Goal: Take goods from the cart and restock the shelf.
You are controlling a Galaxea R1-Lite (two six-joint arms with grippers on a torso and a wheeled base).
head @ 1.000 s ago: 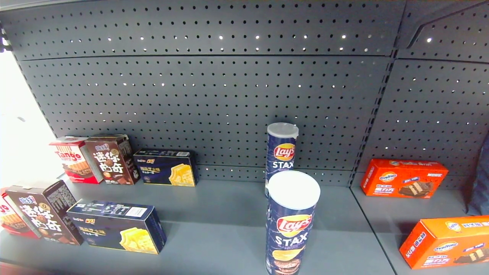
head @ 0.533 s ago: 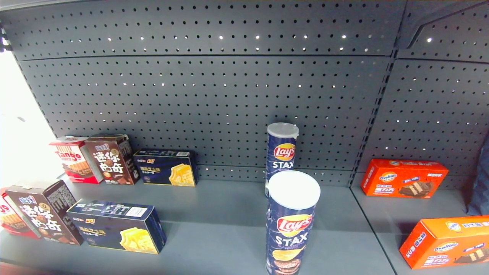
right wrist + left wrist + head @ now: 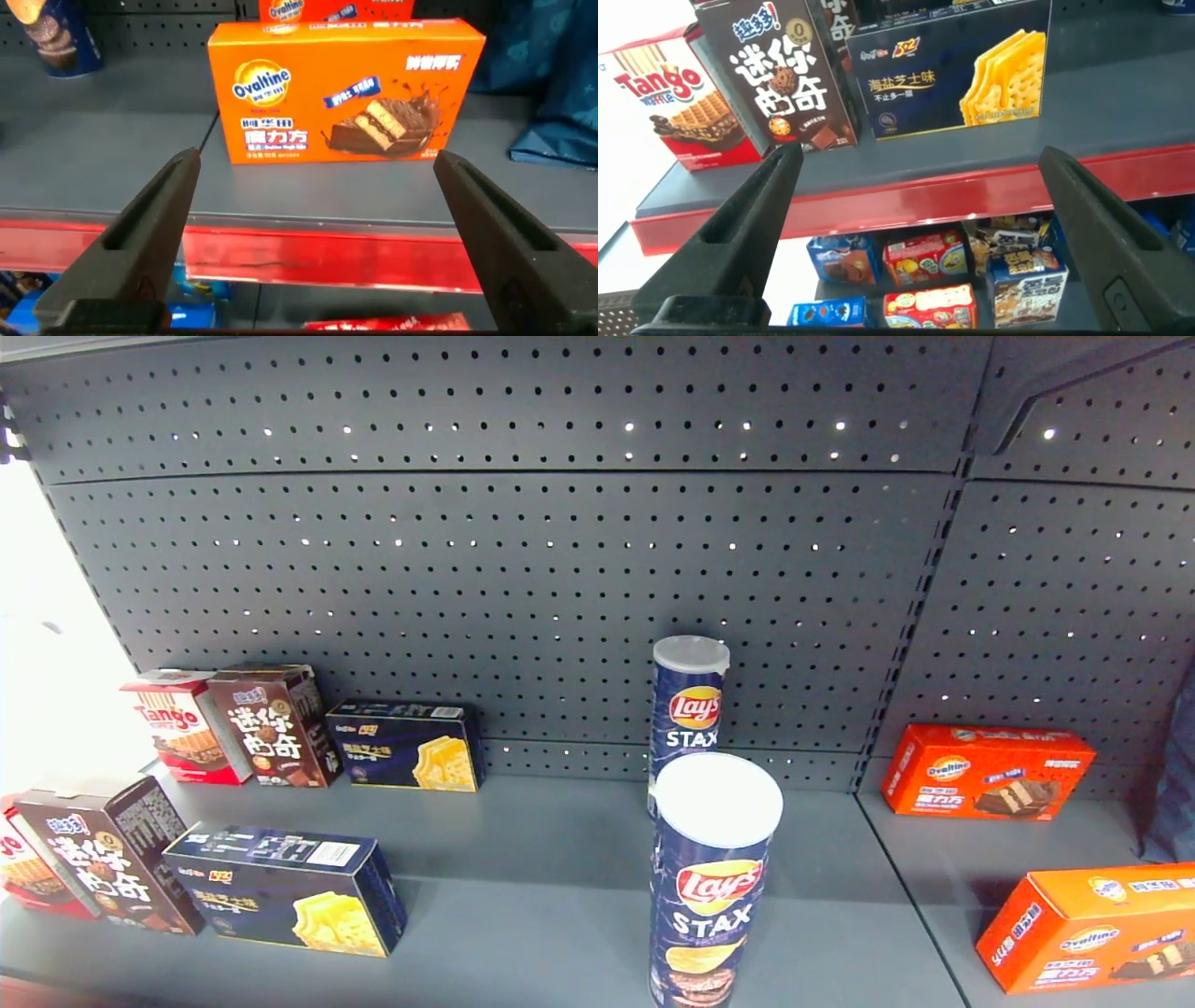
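Rear can (image 3: 691, 705) base hidden — front can (image 3: 714, 887) bottom cropped

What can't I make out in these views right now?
- Rear chips can: lower part hidden behind front chips can, head view.
- Base of front chips can: cut by bottom edge, head view.
- Red box: cut by left edge, head view.
- Lower-shelf packs: too small to identify, left wrist view.

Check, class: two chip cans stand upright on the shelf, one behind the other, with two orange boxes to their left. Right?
No: the head view shows the far orange box and near orange box right of the near can and far can, not left.
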